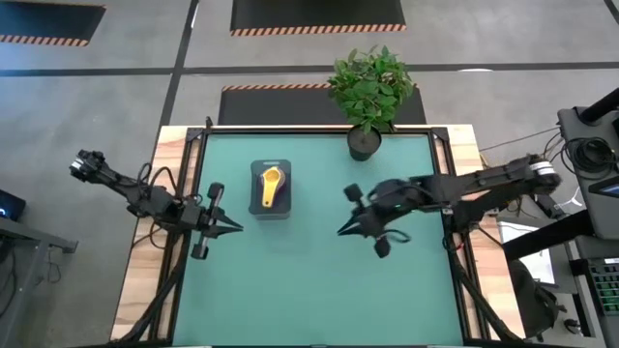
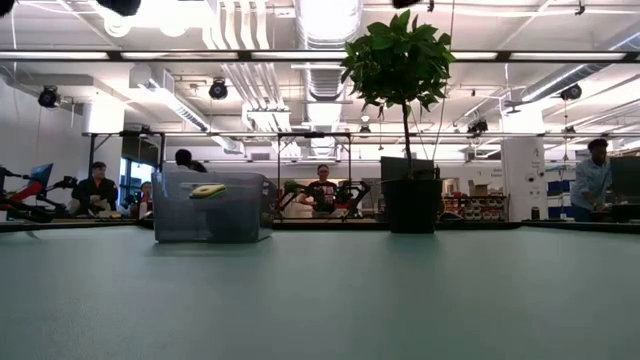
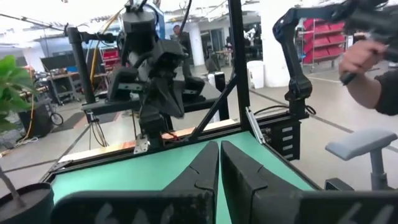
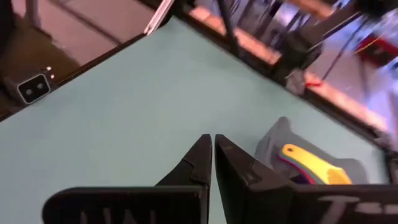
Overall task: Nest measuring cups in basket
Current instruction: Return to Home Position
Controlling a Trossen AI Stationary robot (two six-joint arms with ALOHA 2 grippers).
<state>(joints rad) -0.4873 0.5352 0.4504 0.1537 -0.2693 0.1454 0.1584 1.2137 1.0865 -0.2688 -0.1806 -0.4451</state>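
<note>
The basket (image 1: 272, 212), a dark grey bin with rounded corners whose plastic walls look smoky and half see-through in the low view, sits on the teal surface (image 1: 309, 290) toward its far left, near the black plant pot (image 1: 364, 144) but apart from it. The measuring cups (image 4: 305, 167) lie nested inside, so only the top one, the glossy yellow cup (image 1: 271, 186), shows plainly, its flat handle running along the bin's length. Both arms hang clear, which suits a job I judge finished: the left gripper (image 1: 240, 229) is just beside the basket's near left corner, the right gripper (image 1: 340, 232) further off to its right. Each pair of dark, wedge-shaped fingers is pressed together on nothing
</note>
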